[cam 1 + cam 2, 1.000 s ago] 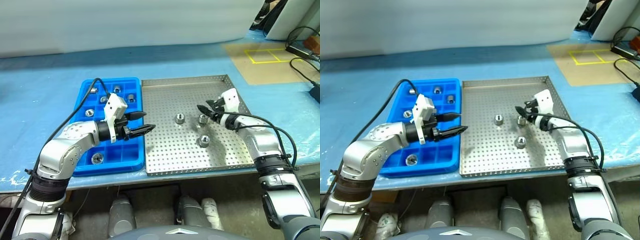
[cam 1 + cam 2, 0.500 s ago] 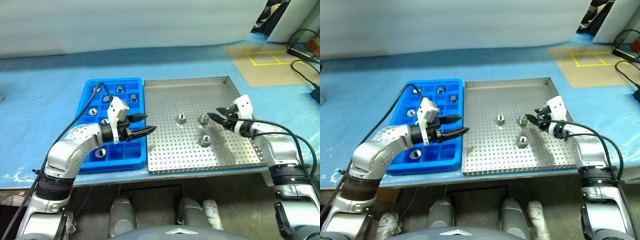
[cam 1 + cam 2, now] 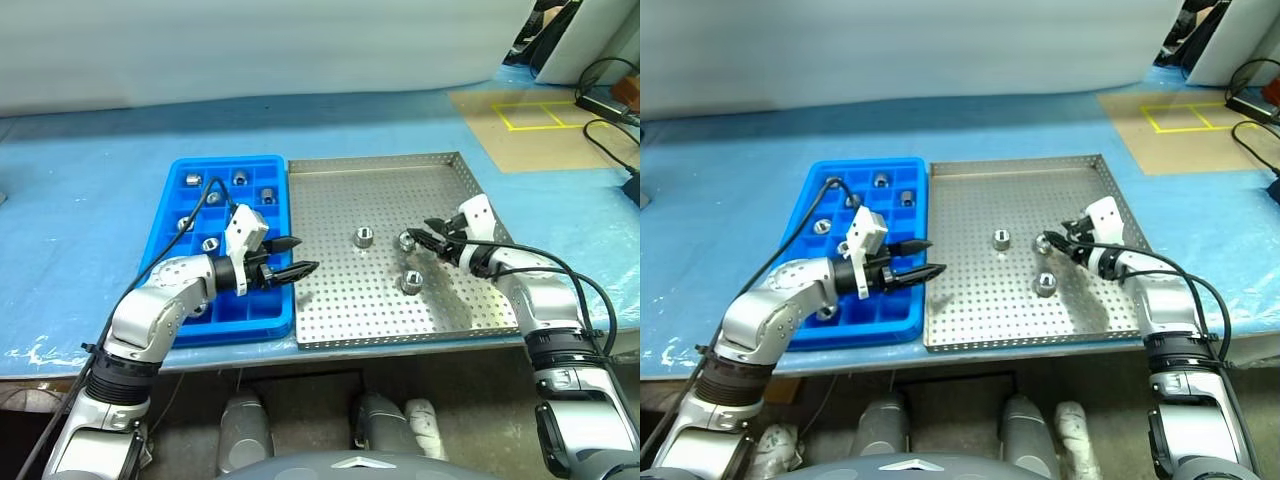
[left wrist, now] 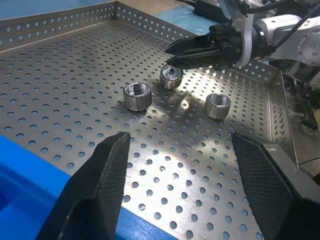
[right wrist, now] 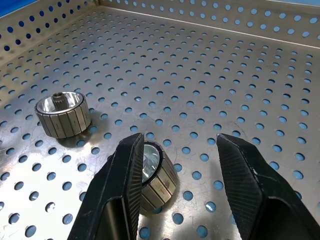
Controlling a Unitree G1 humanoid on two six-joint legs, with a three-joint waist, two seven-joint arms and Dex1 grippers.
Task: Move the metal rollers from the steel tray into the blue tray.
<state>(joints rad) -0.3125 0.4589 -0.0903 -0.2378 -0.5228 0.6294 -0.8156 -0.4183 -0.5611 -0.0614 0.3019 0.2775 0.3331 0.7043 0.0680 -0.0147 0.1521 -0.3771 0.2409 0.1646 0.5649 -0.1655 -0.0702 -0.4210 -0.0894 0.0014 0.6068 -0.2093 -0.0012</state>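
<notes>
Three metal rollers lie on the steel tray (image 3: 370, 190): one (image 3: 363, 237) left of centre, one (image 3: 407, 240) beside it, one (image 3: 410, 281) nearer me. My right gripper (image 3: 420, 234) is low over the tray, open. The middle roller (image 5: 155, 176) rests on the tray against the inner side of one finger (image 5: 127, 185), clear of the other. My left gripper (image 3: 302, 256) hovers open and empty over the seam between the blue tray (image 3: 228, 162) and the steel tray, pointing at the rollers (image 4: 137, 96). Several rollers (image 3: 241, 178) sit in blue compartments.
Both trays lie side by side on a table covered with blue sheeting (image 3: 90, 220), close to its front edge. A tan mat with yellow tape (image 3: 530, 115) and black cables (image 3: 610, 130) lie at the back right. A black cable (image 3: 195, 215) runs over the blue tray.
The head camera has shifted. Both arms have sunk a little toward the trays, and the right gripper's tips have settled beside the middle roller. The rollers have stayed in place.
</notes>
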